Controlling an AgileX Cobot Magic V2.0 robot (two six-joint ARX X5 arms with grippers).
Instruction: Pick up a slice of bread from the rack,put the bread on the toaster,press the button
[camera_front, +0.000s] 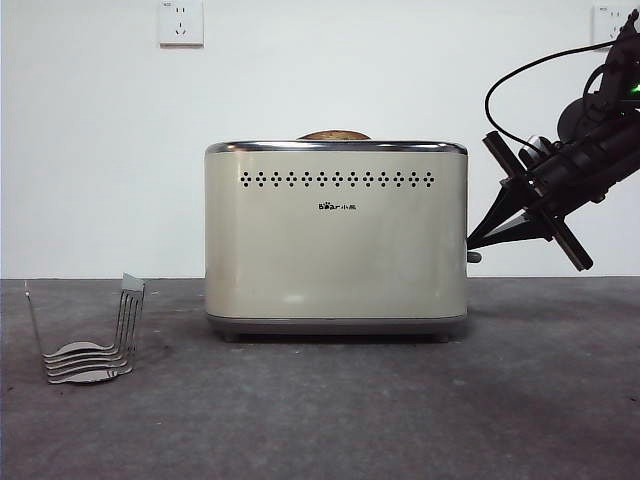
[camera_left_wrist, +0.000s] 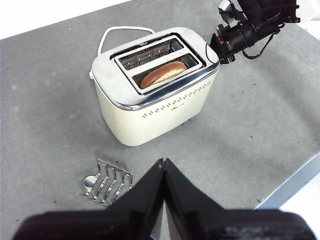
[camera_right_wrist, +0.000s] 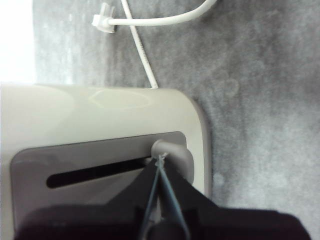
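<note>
The cream toaster (camera_front: 336, 235) stands mid-table, and the slice of bread (camera_left_wrist: 163, 74) sits in its near slot, only its brown top (camera_front: 334, 134) showing above the chrome rim. The silver wire rack (camera_front: 92, 345) stands empty at the left. My right gripper (camera_front: 470, 242) is shut, its tips touching the dark grey button (camera_right_wrist: 167, 148) at the low end of the slot on the toaster's right side. My left gripper (camera_left_wrist: 163, 162) is shut on nothing, high above the table near the rack (camera_left_wrist: 107, 182).
A white power cord (camera_right_wrist: 150, 30) trails on the grey table behind the toaster. White wall sockets (camera_front: 181, 22) are on the back wall. The table's edge (camera_left_wrist: 292, 182) runs close on the right in the left wrist view.
</note>
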